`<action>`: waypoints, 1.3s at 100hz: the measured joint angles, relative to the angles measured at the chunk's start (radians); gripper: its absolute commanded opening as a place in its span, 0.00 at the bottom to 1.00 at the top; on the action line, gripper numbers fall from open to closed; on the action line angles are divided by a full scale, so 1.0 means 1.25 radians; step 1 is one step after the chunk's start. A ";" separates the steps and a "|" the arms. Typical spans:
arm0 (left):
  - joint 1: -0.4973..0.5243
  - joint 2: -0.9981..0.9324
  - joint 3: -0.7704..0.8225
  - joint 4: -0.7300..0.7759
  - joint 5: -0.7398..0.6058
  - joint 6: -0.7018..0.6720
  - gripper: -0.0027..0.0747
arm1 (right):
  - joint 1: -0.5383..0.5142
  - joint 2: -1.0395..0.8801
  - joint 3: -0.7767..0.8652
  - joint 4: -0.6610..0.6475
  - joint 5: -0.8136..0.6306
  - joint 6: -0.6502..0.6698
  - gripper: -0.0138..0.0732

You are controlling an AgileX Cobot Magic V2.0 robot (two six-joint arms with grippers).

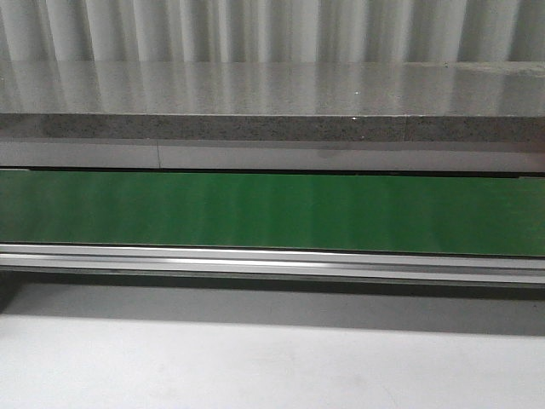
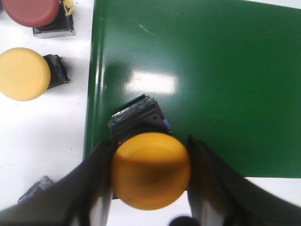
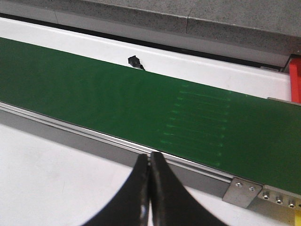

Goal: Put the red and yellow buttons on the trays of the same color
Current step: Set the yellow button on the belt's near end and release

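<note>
Left claw (image 2: 150, 176) grasps a domed yellow button (image 2: 150, 170); right claw (image 3: 149, 188) clenched, empty.

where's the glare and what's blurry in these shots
Left wrist view: a bright glare patch on the green belt behind the gripped yellow button; the dark fingers are soft. Front view: faint vertical streaks of reflected light along the belt. Right wrist view: sharp.

Front cam looks straight ahead, low over the green belt (image 1: 272, 213). Left wrist cam stares down close past its fingers (image 2: 94, 188); right wrist cam angles forward beyond its fingertips (image 3: 141, 188). All three catch that belt.
</note>
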 measured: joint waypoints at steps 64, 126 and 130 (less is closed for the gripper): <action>0.000 -0.014 0.000 -0.151 -0.041 0.044 0.75 | 0.000 0.000 0.000 0.000 0.000 -0.001 0.08; 0.017 -0.289 0.152 0.214 0.042 -0.204 0.74 | 0.000 0.000 0.000 0.000 0.000 -0.001 0.08; 0.030 -0.289 0.174 0.214 0.042 -0.209 0.74 | 0.000 0.000 0.000 0.000 0.000 -0.001 0.08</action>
